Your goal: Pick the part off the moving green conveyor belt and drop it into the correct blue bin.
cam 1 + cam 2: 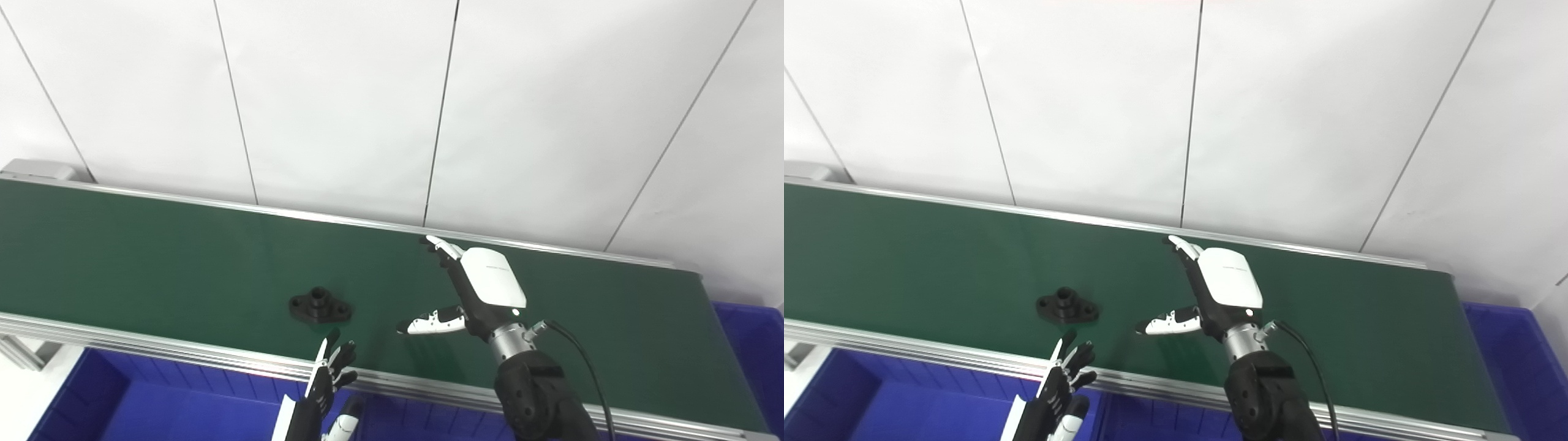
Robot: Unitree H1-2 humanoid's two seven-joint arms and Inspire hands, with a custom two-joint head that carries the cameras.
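Note:
A black flanged part (320,305) with a short central hub lies flat on the green conveyor belt (153,257), near its front rail. It also shows in the right eye view (1067,305). My right hand (471,288) is open above the belt, to the right of the part, fingers stretched toward the far rail and thumb pointing left. It holds nothing. My left hand (327,383) is open and empty at the bottom edge, fingers upright just in front of the front rail, below the part.
A blue bin (153,404) sits below the belt's front rail at the left. Another blue bin (750,349) stands past the belt's right end. Aluminium rails (184,358) border the belt. A white panelled wall stands behind.

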